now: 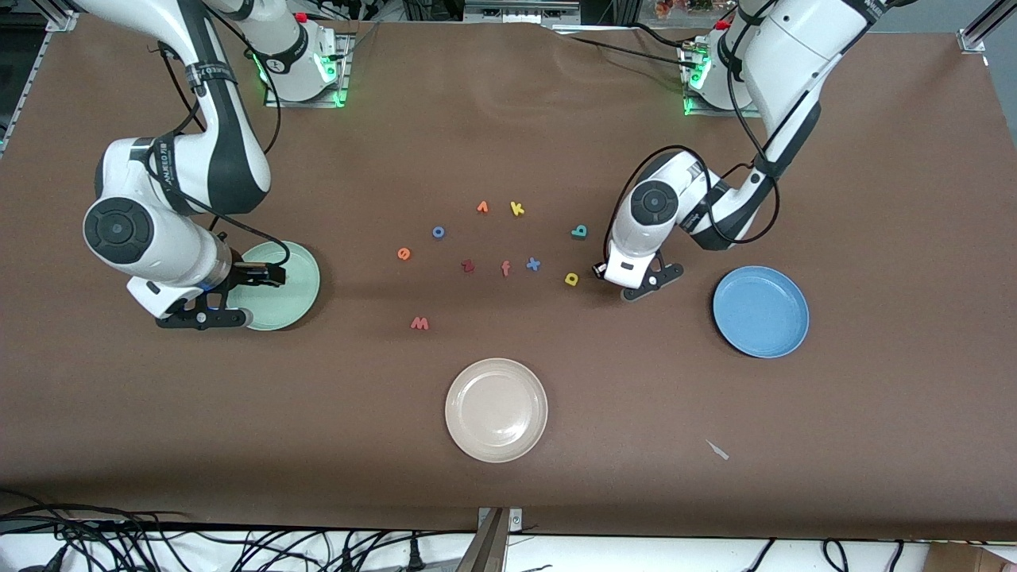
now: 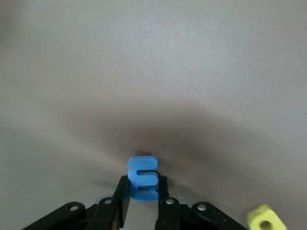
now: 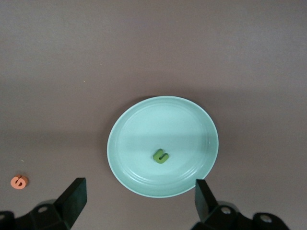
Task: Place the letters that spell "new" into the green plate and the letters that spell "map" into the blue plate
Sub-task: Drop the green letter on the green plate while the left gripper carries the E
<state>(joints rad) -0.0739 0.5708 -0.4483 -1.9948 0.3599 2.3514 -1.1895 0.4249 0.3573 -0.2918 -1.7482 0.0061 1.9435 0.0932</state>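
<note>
Green plate (image 3: pixel 192 120): at the right arm's end of the desk (image 1: pixel 508 477); green n (image 3: pixel 161 156) lying inside, one of three "new" letters home.
Right pincer (image 3: pixel 139 196): released, jaws spread wide, poised over the green plate.
Orange e (image 1: pixel 404 253): loose on the desk, toward the green plate from the cluster; not yet moved.
Pinkish-red w (image 1: pixel 419 323): loose on the desk, nearer the front camera than the other letters; not yet moved.
Blue plate (image 1: pixel 760 311): at the left arm's end of the desk, nothing seen in it.
Left pincer (image 2: pixel 143 203): clenched on the blue m (image 2: pixel 142 177), low over the desk between cluster and blue plate.
Yellow a (image 1: pixel 571 279): on the desk just beside the left pincer; waiting.
Teal p (image 1: pixel 579 231): on the desk, farther from the front camera than the yellow a; waiting.
Cream-white plate (image 1: pixel 496 409): unused.
Tally: one delivered, one in hand, four to go.
</note>
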